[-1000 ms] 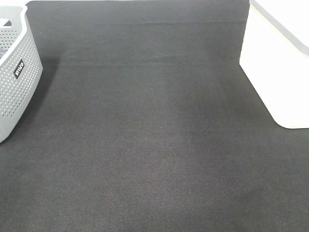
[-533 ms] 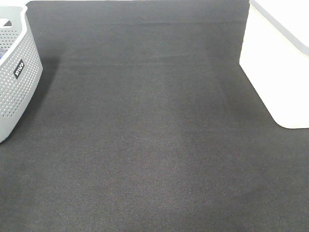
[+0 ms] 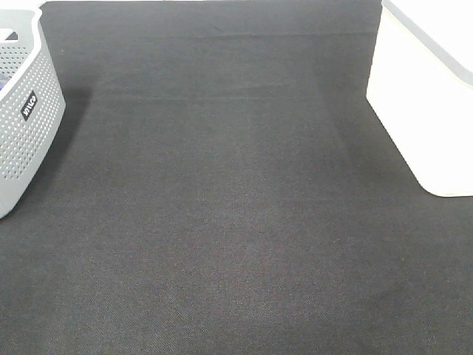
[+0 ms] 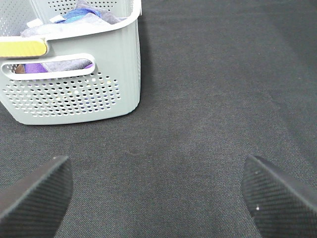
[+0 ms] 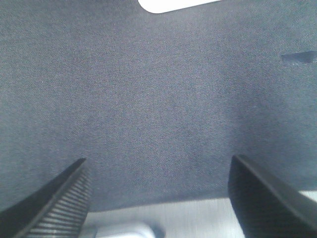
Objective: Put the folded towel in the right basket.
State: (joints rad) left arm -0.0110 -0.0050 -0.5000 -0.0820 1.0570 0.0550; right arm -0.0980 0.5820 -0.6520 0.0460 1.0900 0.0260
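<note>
The right basket (image 3: 429, 96) is plain white and stands at the table's right edge; a sliver of it also shows in the right wrist view (image 5: 173, 4). No folded towel lies on the black cloth. The grey perforated left basket (image 3: 22, 111) holds purple, blue and grey cloth (image 4: 74, 15), seen in the left wrist view. My left gripper (image 4: 156, 198) is open and empty, a short way from that basket (image 4: 74, 89). My right gripper (image 5: 158, 196) is open and empty over bare cloth. Neither gripper shows in the exterior high view.
A black cloth (image 3: 236, 207) covers the whole table between the two baskets. A yellow and white item (image 4: 22, 47) rests on the grey basket's rim. The table's near edge (image 5: 198, 213) shows in the right wrist view.
</note>
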